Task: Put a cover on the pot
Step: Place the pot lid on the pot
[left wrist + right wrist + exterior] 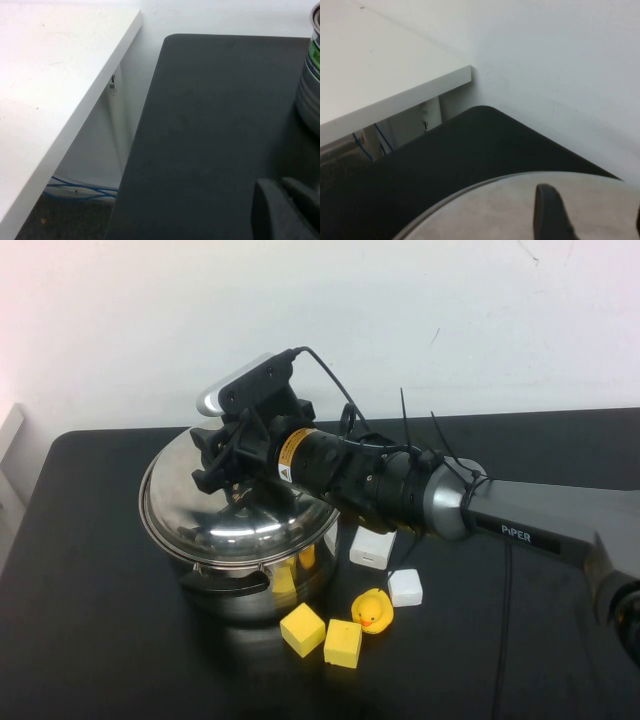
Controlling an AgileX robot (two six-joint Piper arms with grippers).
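The right gripper (222, 462) hovers over the middle of the domed lid (235, 512), which sits directly beneath its jaws on the pot (255, 585); whether the jaws are clenched on the knob or released cannot be told. The covering step appears all but complete, and the next move likely calls for letting go and lifting clear. The left gripper (287, 207) idles high over the black table (210, 130), with the pot off to one side of its jaws.
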